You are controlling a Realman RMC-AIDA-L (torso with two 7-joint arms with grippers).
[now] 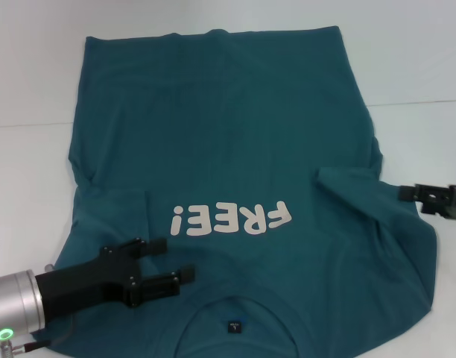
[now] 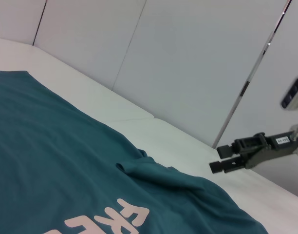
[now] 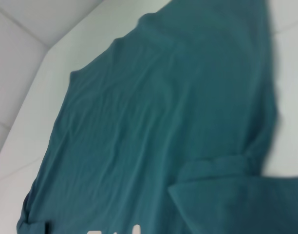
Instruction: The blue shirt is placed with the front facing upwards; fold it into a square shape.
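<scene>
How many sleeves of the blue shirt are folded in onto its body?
2. One sleeve lies folded in on the blue shirt near the left gripper; the other sleeve lies folded in beside the right gripper.

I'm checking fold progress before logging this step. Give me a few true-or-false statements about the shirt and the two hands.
1. The blue shirt lies with its FREE! lettering facing up. True.
2. The right sleeve is folded in over the shirt. True.
3. The left hand is far off the shirt. False: it is over the shirt, near the collar.
4. The right hand is above the lettering. False: it is at the shirt's right edge.
</scene>
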